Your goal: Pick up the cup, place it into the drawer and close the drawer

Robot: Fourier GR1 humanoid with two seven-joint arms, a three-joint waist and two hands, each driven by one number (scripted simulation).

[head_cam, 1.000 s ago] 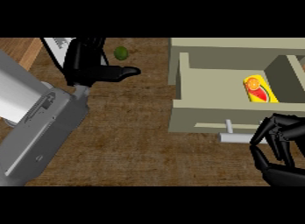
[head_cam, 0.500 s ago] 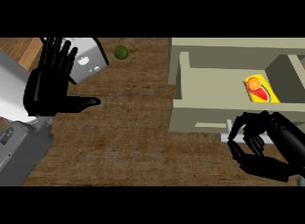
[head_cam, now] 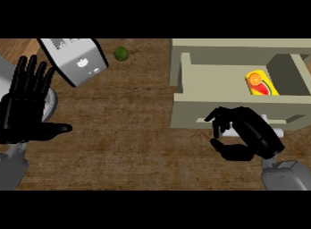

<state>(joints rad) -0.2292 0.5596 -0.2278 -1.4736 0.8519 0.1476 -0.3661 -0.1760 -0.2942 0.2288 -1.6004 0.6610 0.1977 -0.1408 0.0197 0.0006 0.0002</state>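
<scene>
Over at the right side of the wooden counter (head_cam: 132,138), the beige drawer (head_cam: 198,112) stands pulled open, its flat, plain walls forming a boxy tray. Inside it, toward the right of the drawer's floor, lies the cup (head_cam: 260,84): a yellow piece with a red and orange pattern on the side that faces up, smooth and rounded against the drawer's dull, matte panels.

The right hand (head_cam: 247,136) is below the cup in the view, on the near side of the drawer's front panel, so the panel stands between hand and cup and the two are apart. Its black fingers (head_cam: 220,120) are curled over the pale bar handle (head_cam: 277,132) on the drawer's front, with the thumb tucked underneath. A short piece of the handle shows at either side of the hand.

The left hand (head_cam: 26,105) rests near the left edge, fingers straight and pointing up, thumb stuck out to the side, holding nothing.

The countertop is brown with a streaky, coarse grain. At the top left a grey boxy appliance (head_cam: 76,60) sits at a slant, with a small round green fruit (head_cam: 121,53) just beside it, well apart from both hands.
</scene>
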